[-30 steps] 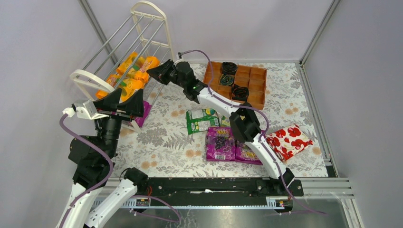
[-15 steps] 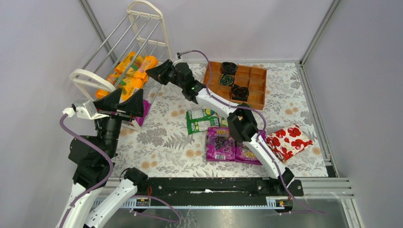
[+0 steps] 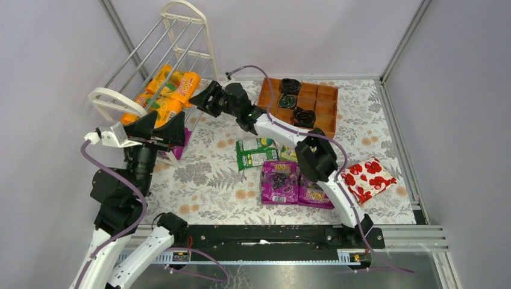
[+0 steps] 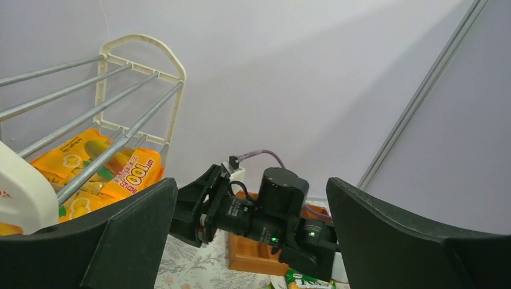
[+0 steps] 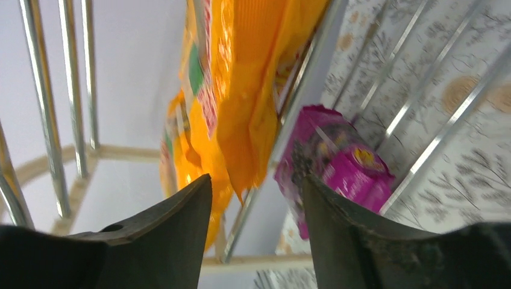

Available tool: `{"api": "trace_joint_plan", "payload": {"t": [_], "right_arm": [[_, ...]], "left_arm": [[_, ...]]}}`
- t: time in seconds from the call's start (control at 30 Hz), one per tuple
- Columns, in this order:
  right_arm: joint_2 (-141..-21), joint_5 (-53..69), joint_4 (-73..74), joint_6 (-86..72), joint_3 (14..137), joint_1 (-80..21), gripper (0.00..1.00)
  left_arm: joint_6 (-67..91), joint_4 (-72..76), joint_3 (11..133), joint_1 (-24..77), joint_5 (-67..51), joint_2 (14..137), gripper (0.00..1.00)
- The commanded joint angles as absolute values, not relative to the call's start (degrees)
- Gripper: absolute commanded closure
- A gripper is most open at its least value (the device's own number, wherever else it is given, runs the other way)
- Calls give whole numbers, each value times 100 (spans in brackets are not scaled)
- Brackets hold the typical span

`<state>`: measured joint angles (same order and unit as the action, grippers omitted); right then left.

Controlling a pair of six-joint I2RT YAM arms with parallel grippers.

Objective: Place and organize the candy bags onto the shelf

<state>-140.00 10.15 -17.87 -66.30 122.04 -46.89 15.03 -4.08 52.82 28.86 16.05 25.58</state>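
The shelf (image 3: 187, 15) stands at the back left, with several orange candy bags (image 3: 172, 90) lying on its slanted rods. My right gripper (image 3: 200, 101) hangs just right of them, open and empty. In the right wrist view the orange bags (image 5: 241, 90) sit just beyond my gripper (image 5: 256, 179), and a purple bag (image 5: 337, 162) lies under the rods. On the table lie green bags (image 3: 256, 152) and two purple bags (image 3: 279, 180). My left gripper (image 3: 168, 115) is wide open at the shelf's near end, holding nothing.
A wooden compartment tray (image 3: 319, 105) with black coils sits at the back right. A red-and-white floral package (image 3: 366, 177) lies at the right. The left wrist view looks past the shelf (image 4: 141, 45) at the right arm's wrist (image 4: 280, 192).
My right gripper has opened and let go of an orange bag on the shelf, then drawn back a little to the right. The left arm shifted only slightly.
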Motion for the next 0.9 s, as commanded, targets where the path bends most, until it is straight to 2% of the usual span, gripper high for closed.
{"api": "trace_joint_plan", "payload": {"t": [0.0, 0.13, 0.2, 0.4, 0.53, 0.7, 0.77, 0.87], "right_arm": [[-12705, 1506, -1994, -5654, 11179, -4611, 31], [-11755, 1316, -2188, -5136, 9741, -4496, 9], [-11564, 1399, -2468, -5170, 9354, -4420, 3], [-11718, 1793, -2624, -5319, 9422, -4381, 0], [-11672, 2090, -2632, -5214, 9262, -4332, 0], [-11351, 2302, -2882, -4876, 8404, -4160, 0], [-11141, 2079, -3020, -4493, 7741, -4058, 0], [-10995, 1923, -2949, -3933, 7287, -4034, 0]], "left_arm": [[1512, -176, 5234, 2880, 1506, 2758, 1], [1544, -183, 5238, 2818, 1410, 2875, 1], [1564, -178, 5247, 2753, 1348, 2927, 1], [1447, -166, 5245, 2619, 1430, 3200, 1], [1390, -562, 5732, 2619, 1539, 3866, 1], [1756, -1328, 6848, 2617, 1600, 5024, 1], [2194, -1781, 7726, 2619, 1668, 5980, 1], [1936, -2466, 8918, 2619, 1835, 7180, 1]]}}
